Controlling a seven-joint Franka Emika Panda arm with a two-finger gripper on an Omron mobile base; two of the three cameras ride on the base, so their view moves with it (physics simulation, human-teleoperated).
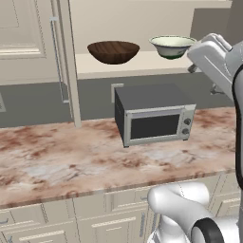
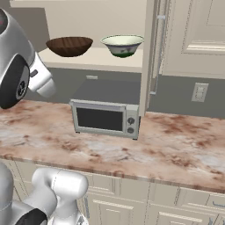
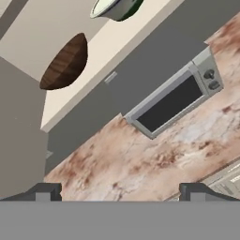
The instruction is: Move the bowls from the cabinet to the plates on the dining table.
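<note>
Bowls, wooden bowl (image 1: 113, 51) and ceramic bowl (image 1: 172, 46), sit upper frame on cabinet shelf (image 1: 137, 64). Gripper (image 3: 119, 191) spread wide, empty. Risk: clipping microwave (image 1: 154, 115) during the reach.

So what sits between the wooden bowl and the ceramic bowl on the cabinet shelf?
Nothing: between the wooden bowl and the ceramic bowl there is a bare stretch of pale cabinet shelf, plain in both base views.
</note>
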